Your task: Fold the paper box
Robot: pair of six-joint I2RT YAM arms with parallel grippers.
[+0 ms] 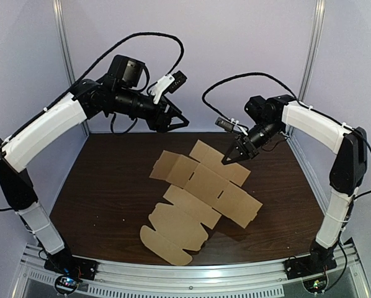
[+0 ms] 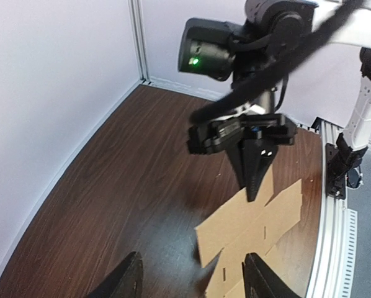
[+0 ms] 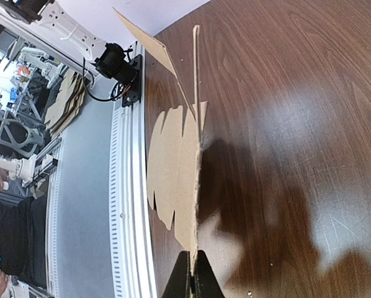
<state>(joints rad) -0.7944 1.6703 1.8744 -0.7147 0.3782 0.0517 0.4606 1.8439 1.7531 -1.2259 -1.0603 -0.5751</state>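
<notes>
Paper box lies unfolded, far edge pinched by right gripper; left gripper hovers spread.

Left arm: rises from its near-left base, bends high, forearm reaching right across the back. Left pincer: held high, fingers spread wide, gripping nothing.

Right arm: rises from its near-right base, bends high, wrist angled down toward centre. Right pincer: points downward, fingers pressed together on an edge of the flat cardboard box blank.
</notes>
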